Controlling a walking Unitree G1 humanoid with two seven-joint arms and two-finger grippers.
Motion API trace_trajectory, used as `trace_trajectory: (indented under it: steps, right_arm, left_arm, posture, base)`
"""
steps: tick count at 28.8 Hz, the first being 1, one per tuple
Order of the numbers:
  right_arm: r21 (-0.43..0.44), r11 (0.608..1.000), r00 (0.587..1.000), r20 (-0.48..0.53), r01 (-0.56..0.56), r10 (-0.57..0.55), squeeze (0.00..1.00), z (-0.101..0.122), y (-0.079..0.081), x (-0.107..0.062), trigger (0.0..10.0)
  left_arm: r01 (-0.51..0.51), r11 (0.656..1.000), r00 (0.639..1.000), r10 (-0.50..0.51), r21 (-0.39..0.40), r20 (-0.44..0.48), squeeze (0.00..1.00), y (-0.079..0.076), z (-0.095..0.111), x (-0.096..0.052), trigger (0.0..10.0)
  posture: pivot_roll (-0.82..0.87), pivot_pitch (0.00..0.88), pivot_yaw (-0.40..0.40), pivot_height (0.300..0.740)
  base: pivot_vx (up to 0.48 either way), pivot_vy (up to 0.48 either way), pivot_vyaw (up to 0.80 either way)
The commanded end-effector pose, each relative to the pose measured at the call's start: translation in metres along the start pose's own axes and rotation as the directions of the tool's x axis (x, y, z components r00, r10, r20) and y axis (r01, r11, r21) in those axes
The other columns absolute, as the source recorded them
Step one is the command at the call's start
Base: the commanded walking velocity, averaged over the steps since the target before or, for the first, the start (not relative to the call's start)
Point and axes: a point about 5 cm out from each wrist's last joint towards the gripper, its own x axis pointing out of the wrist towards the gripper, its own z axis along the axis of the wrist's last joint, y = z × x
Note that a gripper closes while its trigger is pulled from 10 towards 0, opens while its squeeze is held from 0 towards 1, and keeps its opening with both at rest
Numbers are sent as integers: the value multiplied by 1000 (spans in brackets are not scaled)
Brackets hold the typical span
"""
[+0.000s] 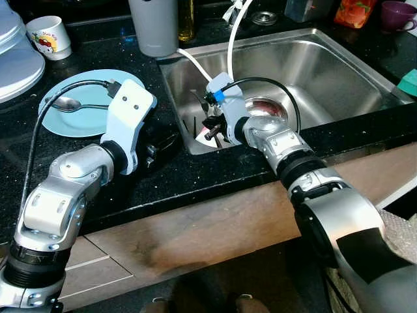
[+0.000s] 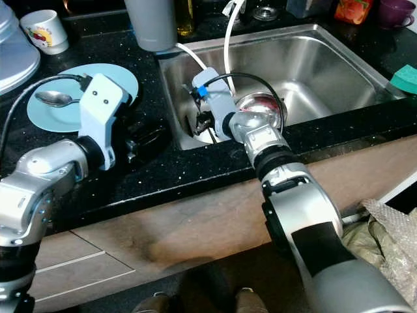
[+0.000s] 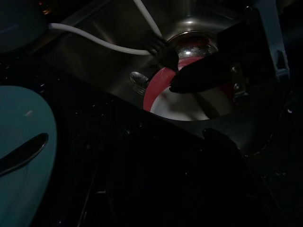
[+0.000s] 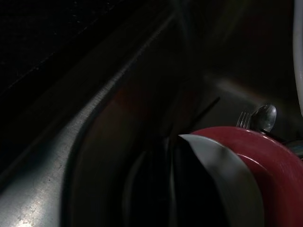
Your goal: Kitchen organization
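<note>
A red dish with a white inside (image 3: 158, 92) lies in the front left corner of the steel sink (image 1: 339, 72), close to a shiny steel bowl. A fork (image 3: 161, 47) and a spoon (image 4: 265, 116) lie beside the dish. My right gripper (image 1: 210, 127) reaches down into that corner, right at the dish's rim (image 4: 265, 161). My left gripper (image 1: 161, 145) rests low over the black counter, just left of the sink's edge. On the counter to its left sits a light blue plate (image 1: 71, 124) with a spoon (image 1: 65, 104) on it.
A white hose (image 1: 234, 32) curves down into the sink near my right wrist. A grey container (image 1: 154, 26) stands behind the sink's left corner and a white mug (image 1: 49, 36) at the back left. A purple cup (image 1: 397, 14) and teal sponge (image 1: 409, 83) are at the right.
</note>
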Motion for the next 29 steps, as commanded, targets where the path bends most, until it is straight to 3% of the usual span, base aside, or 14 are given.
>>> trace_trajectory:
  steps: [1, 3, 4, 5, 6, 13, 16, 21, 22, 26, 29]
  right_arm:
    - [2, 1000, 999, -34, -18, 18, 635, -8, 5, 3, 10000]
    - [-4, 1000, 999, -35, -12, 12, 561, -8, 4, 2, 10000]
    - [-5, 1000, 999, -34, -7, 6, 247, -8, 3, 2, 10000]
    - [-5, 1000, 999, -34, -7, 6, 247, -8, 3, 2, 10000]
    - [-5, 1000, 999, -34, -3, 3, 0, -8, 3, 2, 10000]
    - [-7, 999, 999, 18, 51, -51, 0, 2, -5, -1, 10000]
    - [22, 995, 982, 158, 99, -102, 0, 24, -11, -5, 10000]
    - [76, 992, 960, 257, 96, -113, 0, 37, -13, -7, 10000]
    - [125, 989, 942, 317, 77, -113, 0, 44, -12, -9, 10000]
    - [185, 981, 919, 376, 49, -117, 0, 49, -11, -11, 10000]
    - [249, 968, 890, 442, -2, -112, 0, 56, -9, -14, 10000]
  left_arm:
    - [10, 1000, 999, -10, 11, -31, 0, -2, -5, -1, 10000]
    - [10, 1000, 999, -10, 13, -31, 0, -2, -5, 0, 10000]
    - [8, 1000, 1000, -8, 16, -30, 0, -2, -5, -1, 10000]
    - [8, 1000, 1000, -8, 16, -30, 0, -2, -5, -1, 10000]
    - [4, 1000, 1000, -4, 19, -30, 0, -1, -4, -1, 10000]
    - [-41, 999, 999, 41, 4, -32, 0, 7, -3, -2, 10000]
    - [-101, 995, 995, 101, 2, -11, 0, 18, 3, -3, 10000]
    - [-123, 992, 992, 123, 16, -18, 0, 24, 4, -4, 10000]
    - [-155, 988, 987, 156, 21, -28, 0, 31, 3, -5, 10000]
    - [-201, 979, 979, 203, 32, -37, 0, 42, 4, -7, 10000]
    - [-247, 963, 967, 252, 105, -40, 0, 66, 5, -10, 10000]
  posture:
    - [52, 177, 17, 740]
    - [52, 176, 16, 740]
    - [52, 177, 17, 740]
    - [52, 177, 17, 740]
    - [52, 177, 16, 740]
    - [54, 175, 14, 740]
    - [55, 172, 12, 740]
    - [55, 173, 11, 740]
    - [55, 173, 11, 740]
    - [55, 173, 11, 740]
    - [56, 176, 12, 740]
  base:
    - [0, 0, 0]
    - [0, 0, 0]
    - [0, 0, 0]
    - [0, 0, 0]
    - [0, 0, 0]
    - [0, 0, 0]
    - [0, 0, 0]
    - [0, 0, 0]
    - [0, 0, 0]
    - [0, 0, 0]
    - [0, 0, 0]
